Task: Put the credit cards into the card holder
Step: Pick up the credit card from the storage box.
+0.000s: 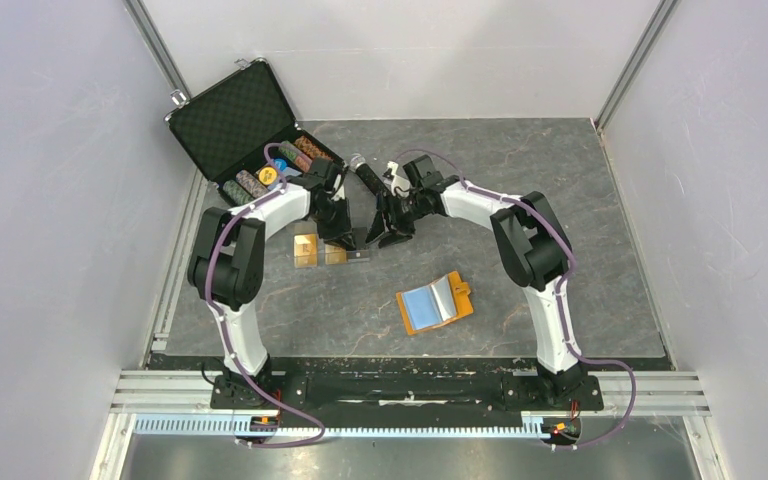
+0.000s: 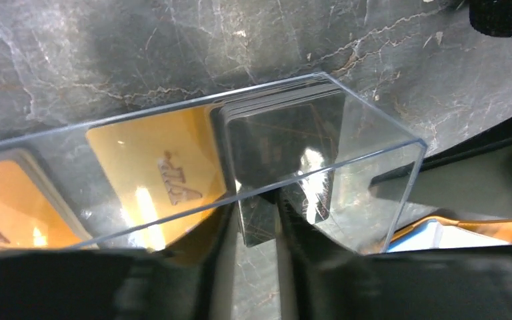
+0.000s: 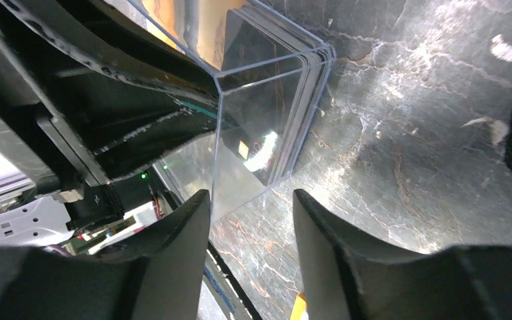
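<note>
Where left gripper [image 2: 253,257] stands: jaws partly apart, bare table [image 1: 570,200] visible in the gap. Tips are at the near wall of the clear box [image 2: 373,157], flanking the lower edge of the black cards [image 2: 280,140]. Can't tell if they touch or grip.
right gripper [image 3: 250,210]: jaws spread, only table between them. The box corner sits just ahead of the tips.
credit cards: seen through the clear wall. The black stack is at the box's end wall, and the gold cards [image 2: 153,173] are just beside it, further from that end.
card holder [image 1: 436,302]: lying open on the table, blue lining up, nearer the arm bases and right of centre. It is well apart from both grippers, with no card on it.
in the way: the clear wall is between the left fingers and the card faces. The two grippers are close together at the box, and the left arm's black body fills the left of the right wrist view.
chip case [image 1: 235,120]: far left, lid up, chips [image 1: 270,172] in rows.
counts: 2 grippers, 1 clear box, 1 card holder, 1 chip case. There is 1 black stack, card count unreadable. 2 gold faces are visible.
</note>
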{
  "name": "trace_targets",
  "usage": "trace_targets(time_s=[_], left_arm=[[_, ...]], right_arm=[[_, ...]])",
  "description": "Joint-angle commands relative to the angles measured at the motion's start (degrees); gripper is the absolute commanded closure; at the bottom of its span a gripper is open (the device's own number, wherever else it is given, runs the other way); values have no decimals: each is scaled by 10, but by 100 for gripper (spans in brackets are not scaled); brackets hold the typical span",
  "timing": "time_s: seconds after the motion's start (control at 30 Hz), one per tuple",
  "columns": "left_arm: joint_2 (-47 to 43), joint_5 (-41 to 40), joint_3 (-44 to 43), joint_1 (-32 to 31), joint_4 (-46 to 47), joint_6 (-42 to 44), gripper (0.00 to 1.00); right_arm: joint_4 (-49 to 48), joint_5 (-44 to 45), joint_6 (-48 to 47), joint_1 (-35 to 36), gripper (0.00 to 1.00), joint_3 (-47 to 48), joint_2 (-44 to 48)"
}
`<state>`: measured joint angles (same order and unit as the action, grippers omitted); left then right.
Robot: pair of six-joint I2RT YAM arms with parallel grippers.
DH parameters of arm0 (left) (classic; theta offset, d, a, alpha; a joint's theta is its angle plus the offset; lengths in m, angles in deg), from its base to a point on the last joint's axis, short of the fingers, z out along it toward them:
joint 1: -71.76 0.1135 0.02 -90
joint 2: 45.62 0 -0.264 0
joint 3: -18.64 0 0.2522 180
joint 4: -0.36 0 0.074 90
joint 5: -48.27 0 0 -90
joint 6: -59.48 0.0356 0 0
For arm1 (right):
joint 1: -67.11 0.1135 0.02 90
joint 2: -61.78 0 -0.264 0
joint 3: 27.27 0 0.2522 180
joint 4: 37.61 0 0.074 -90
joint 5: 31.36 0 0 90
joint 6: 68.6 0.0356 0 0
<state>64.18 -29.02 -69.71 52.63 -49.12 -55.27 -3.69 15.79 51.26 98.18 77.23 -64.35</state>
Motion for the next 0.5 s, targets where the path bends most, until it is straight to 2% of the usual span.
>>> trace_targets(time_s=[0.0,0.03,0.07,0.17,0.27,0.47], left_arm=[[3,24,-5,-5,8,11,82],[-1,20,-7,-5,6,11,93],[-4,13,-8,-5,3,11,98],[-8,-6,-22,-6,-20,16,98],[-4,-15,-39,-10,-43,26,98],[-5,-14,-55,-26,-50,29,98]], right_arm=[[-7,-15,2,6,53,5,-12],[-6,-17,1,6,58,5,-13],[-5,-16,0,6,63,4,-12],[-4,-18,1,7,76,5,-14],[-5,-21,2,7,84,9,-16],[-4,-23,2,7,88,8,-16]])
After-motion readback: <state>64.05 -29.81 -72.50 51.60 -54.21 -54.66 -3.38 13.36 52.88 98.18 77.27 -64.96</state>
